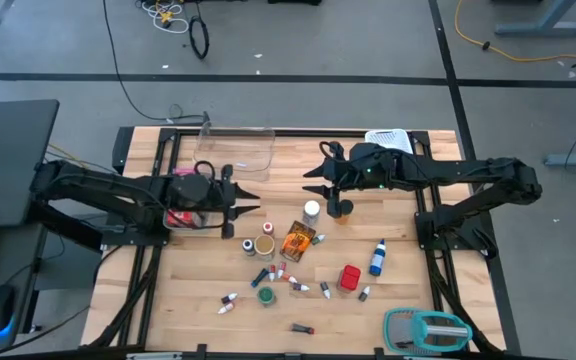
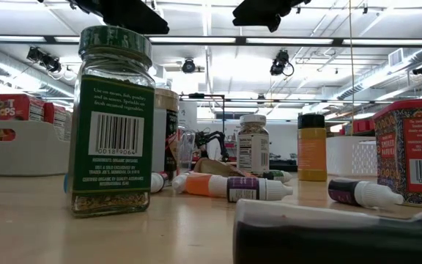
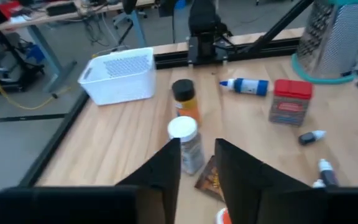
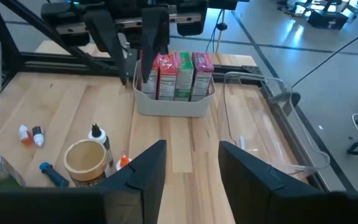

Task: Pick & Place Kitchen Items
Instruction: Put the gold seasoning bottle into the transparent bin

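1. High view showed the left tool [image 1: 251, 203] over the grey bin [image 1: 175, 226], its tips pointing out toward the middle of the surface [image 1: 408, 275], nothing between them.
2. Its fingers stood slightly parted in the left wrist view, released rather than clenched, with a white-lidded jar [image 3: 185, 143] and an orange-bodied, black-lidded jar [image 3: 185, 99] beyond them.
3. The right tool [image 1: 314, 180] hung just beyond the same white-lidded jar, fingers apart and empty, facing the bin.
4. Red, pink and green boxes [image 4: 176, 75] stood upright in the bin; most kitchen items lay loose nearer the front edge than the bin: a green-lidded jar [image 2: 111, 121], an orange packet [image 1: 297, 241], a blue bottle [image 1: 377, 258], a red box [image 1: 350, 277] and small vials [image 1: 295, 286].
5. Risks, as I judged them: the two tools faced each other closely, so both reaching toward the white-lidded jar could collide; tall jars could tip if nudged off-centre; vials could roll when brushed.
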### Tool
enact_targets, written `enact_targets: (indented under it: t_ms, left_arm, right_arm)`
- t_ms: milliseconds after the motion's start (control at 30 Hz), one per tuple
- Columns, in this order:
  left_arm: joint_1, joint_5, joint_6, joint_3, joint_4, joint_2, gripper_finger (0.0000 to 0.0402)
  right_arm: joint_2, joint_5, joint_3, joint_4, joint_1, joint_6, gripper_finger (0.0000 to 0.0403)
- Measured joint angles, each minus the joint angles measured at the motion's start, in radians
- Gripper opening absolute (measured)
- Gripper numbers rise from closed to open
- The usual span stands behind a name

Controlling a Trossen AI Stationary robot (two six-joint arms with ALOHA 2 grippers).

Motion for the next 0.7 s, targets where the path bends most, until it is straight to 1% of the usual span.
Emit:
enact_targets:
  t_ms: [133, 267, 367, 700]
  left_arm:
    - [0.000, -0.060, 0.026, 0.000, 0.001, 0.000, 0.0140]
    - [0.000, -0.088, -0.013, 0.000, -0.002, 0.000, 0.0154]
    - [0.000, -0.077, -0.036, 0.000, -0.010, 0.000, 0.0155]
    - [0.000, -0.076, -0.024, 0.000, -0.010, 0.000, 0.0146]
  right_arm:
    - [0.000, 0.000, 0.000, 0.000, 0.000, 0.000, 0.0157]
    - [0.000, 0.000, 0.000, 0.003, 0.000, 0.000, 0.0157]
    - [0.000, 0.000, 0.000, 0.004, 0.000, 0.000, 0.0157]
    - [0.000, 0.000, 0.000, 0.007, 0.000, 0.000, 0.0157]
